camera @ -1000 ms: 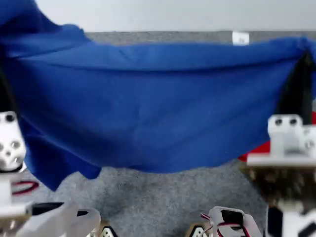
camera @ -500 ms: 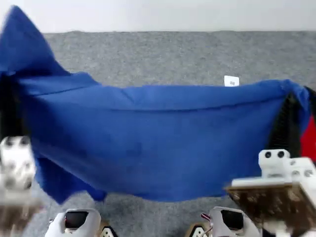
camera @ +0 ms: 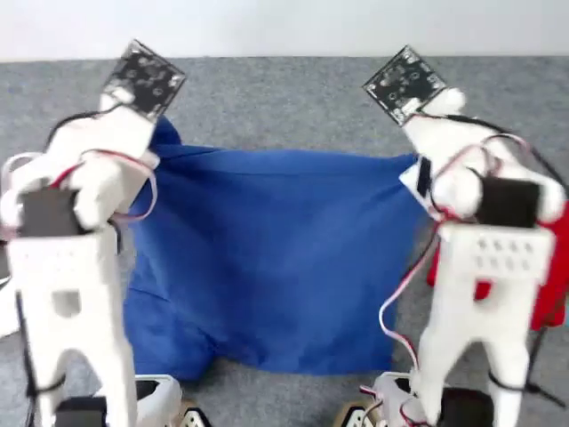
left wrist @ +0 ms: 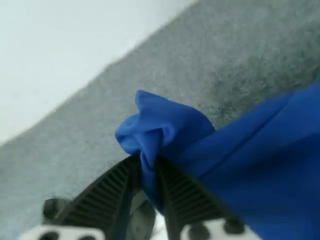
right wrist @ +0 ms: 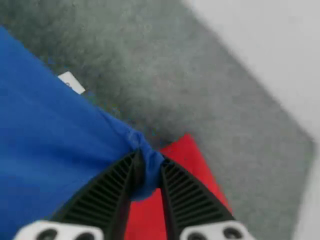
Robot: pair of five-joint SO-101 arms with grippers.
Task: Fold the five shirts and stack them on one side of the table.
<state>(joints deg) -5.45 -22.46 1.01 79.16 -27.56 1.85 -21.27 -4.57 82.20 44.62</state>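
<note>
Now, on my left side, my left gripper (left wrist: 148, 167) is pinching a bunched corner of the blue shirt (camera: 276, 258), jaws closed tight on the cloth. The shirt is stretching across the grey table (camera: 284, 98) between my two arms. On the right, my right gripper (right wrist: 148, 165) is clamping the opposite corner, jaws closed on it, just beside a red shirt (right wrist: 185, 210).
</note>
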